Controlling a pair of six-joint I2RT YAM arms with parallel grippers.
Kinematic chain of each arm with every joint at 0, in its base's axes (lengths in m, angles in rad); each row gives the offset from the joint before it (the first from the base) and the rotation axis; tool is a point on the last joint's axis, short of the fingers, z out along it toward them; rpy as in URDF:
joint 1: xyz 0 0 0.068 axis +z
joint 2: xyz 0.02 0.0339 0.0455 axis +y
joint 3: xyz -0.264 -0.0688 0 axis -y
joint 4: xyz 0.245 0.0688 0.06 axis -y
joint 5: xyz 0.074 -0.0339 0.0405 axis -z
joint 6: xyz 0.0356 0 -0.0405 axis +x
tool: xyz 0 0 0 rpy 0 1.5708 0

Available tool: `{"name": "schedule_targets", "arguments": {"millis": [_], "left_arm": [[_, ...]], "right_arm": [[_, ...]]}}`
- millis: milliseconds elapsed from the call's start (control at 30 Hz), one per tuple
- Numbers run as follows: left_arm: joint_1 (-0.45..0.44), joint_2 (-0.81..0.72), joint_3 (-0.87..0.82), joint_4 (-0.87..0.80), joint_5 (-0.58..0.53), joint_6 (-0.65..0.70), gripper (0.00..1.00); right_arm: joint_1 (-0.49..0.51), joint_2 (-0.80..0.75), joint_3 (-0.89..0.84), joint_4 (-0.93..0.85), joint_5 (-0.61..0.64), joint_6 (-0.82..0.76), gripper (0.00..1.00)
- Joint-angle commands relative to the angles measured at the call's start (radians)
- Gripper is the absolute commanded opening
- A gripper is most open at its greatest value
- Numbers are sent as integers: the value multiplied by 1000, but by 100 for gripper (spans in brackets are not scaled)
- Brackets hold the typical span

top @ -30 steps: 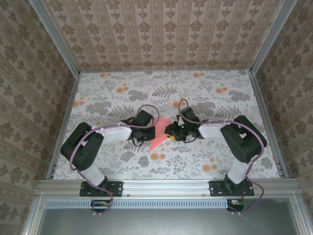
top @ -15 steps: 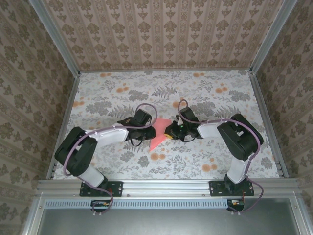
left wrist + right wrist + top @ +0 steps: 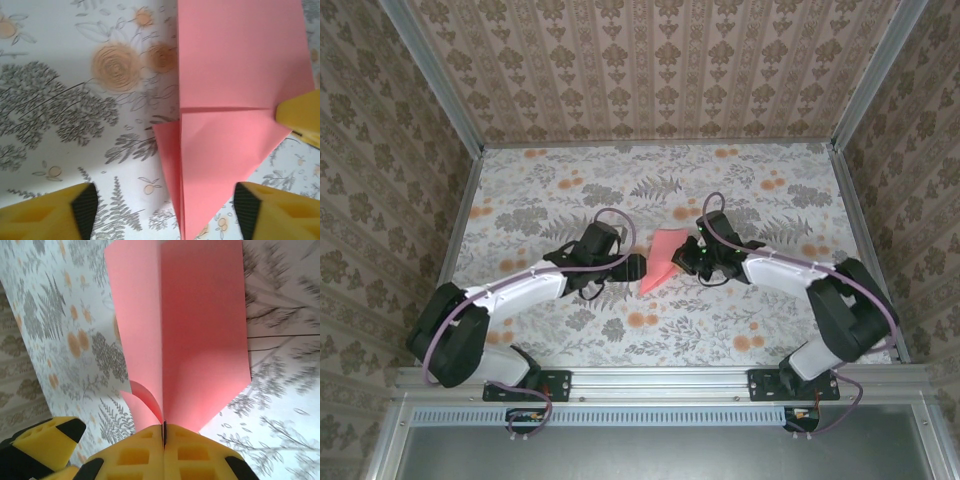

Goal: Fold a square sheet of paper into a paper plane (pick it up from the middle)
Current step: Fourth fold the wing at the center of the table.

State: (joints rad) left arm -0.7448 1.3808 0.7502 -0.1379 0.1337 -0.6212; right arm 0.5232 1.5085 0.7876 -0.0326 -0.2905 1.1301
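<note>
The thin salmon-pink sheet of paper [image 3: 663, 258] is located at the middle of the table [image 3: 770, 190], between the two tools. It is not presented as a flat square. A narrow pointed outline is seen from above, tapering toward the near side.

In the left wrist view, a flap is folded over and ends at a straight horizontal edge, and a narrow strip projects at its left. In the right wrist view, two panels are spread from a sharp centre crease. The early folds are judged as made. The wing folds and final shaping are judged as outstanding, though hidden layers cannot be assessed.

The paper is matte and smooth, and its creases are crisply held.

The right tool [image 3: 686, 258] is clamped on the sheet at the crease, with its yellow recessed pads [image 3: 150, 440] pressed together. The left tool [image 3: 633, 267] is held apart, its black-tipped yellow fingers [image 3: 75, 217] set either side of the pointed end. Contact there cannot be confirmed.

The table is covered with a print of grey leaves and orange flowers.
</note>
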Motion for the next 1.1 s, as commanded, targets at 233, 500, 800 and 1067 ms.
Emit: {"name": "schedule_targets", "arguments": {"millis": [233,500,800,1067], "left_arm": [[-86,-39,-18,114,-44,159,100],[-98,-72,-87,203,-77,188,100],[-100,-48,-106,234,-75,221,98],[-101,58,-84,313,-35,354,90]], "right_arm": [[-2,-89,27,-218,149,82,0],[8,47,165,-234,123,91,0],[9,176,258,-283,110,75,0],[5,188,268,-308,72,81,0]]}}
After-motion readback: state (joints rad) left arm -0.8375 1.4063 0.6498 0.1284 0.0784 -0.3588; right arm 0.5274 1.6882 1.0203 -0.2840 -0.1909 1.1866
